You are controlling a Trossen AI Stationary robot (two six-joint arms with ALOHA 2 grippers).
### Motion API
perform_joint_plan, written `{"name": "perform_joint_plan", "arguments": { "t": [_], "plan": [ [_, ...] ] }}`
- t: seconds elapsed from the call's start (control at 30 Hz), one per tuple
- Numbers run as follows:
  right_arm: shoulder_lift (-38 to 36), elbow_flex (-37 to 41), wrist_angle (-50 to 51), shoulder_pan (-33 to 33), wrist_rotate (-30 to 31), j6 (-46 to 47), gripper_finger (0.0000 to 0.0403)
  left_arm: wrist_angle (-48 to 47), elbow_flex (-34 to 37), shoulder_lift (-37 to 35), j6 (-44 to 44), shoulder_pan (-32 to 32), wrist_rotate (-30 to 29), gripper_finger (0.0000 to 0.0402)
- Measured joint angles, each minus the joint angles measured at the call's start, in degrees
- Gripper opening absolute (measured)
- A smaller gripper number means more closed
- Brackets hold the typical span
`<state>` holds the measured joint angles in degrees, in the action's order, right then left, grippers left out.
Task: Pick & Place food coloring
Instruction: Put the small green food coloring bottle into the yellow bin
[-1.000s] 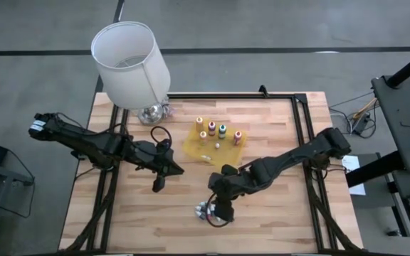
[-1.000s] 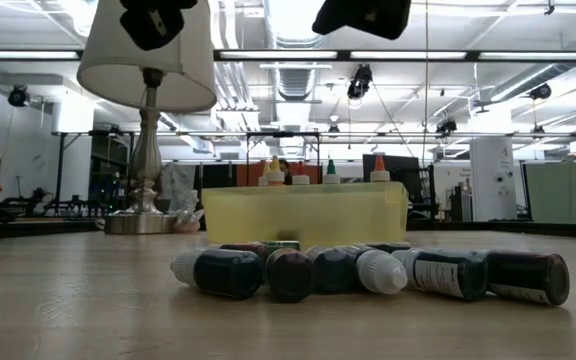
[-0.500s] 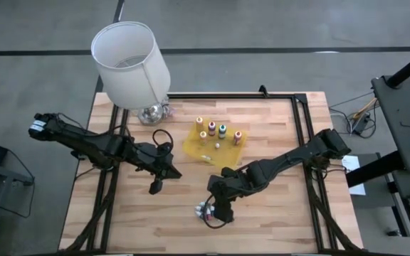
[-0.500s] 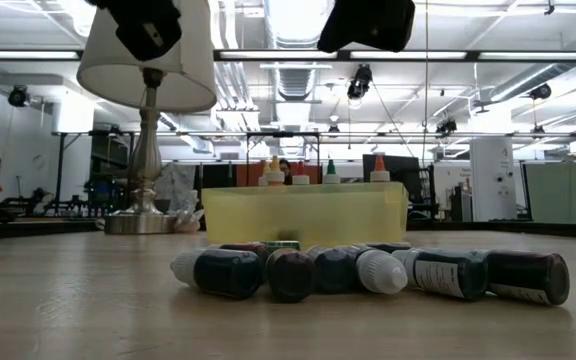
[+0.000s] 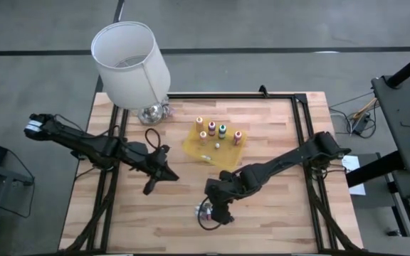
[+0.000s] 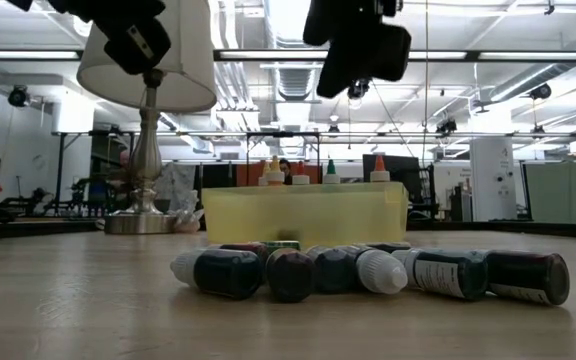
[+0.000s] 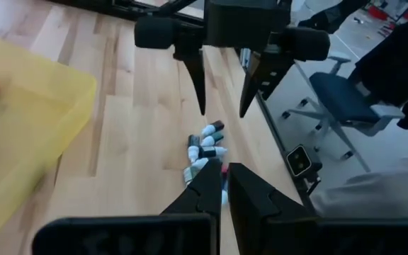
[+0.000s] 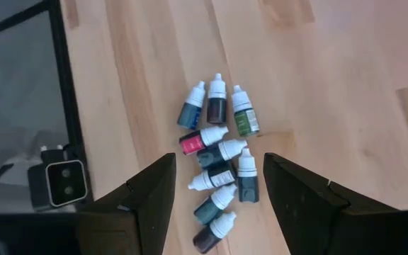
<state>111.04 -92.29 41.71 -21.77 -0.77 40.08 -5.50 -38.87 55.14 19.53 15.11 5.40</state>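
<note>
Right gripper (image 8: pixel 217 185) hangs jaws wide, holding nothing, over the vial cluster (image 8: pixel 218 160) at table 6 o'clock, probably lining up a pick; left gripper (image 7: pixel 223 185) shut, idle

Two dark jointed arms, apparently black-cabled

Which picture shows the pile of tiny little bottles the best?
The right wrist view. It looks straight down on the tiny bottles between the open right hand, so each white cap and colour shows. The low view shows them lying sideways in a row. The left wrist view shows a small cluster; the high view, just a speck.
</note>
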Motion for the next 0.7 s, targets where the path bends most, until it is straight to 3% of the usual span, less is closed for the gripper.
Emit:
{"name": "perform_joint_plan", "arguments": {
  "t": [0.4, 0.7],
  "plan": [
    [5.71, -0.09, -0.05, 1.43, -8.28, -1.32, 0.0205, 0.66, 2.49, -1.65, -0.37, -0.01, -0.50, 0.0000],
    [9.43, -0.13, -0.02, 1.36, -8.79, -1.78, 0.0205, 0.94, 2.49, -1.62, -1.95, -0.02, -0.68, 0.0000]
  ]
}}
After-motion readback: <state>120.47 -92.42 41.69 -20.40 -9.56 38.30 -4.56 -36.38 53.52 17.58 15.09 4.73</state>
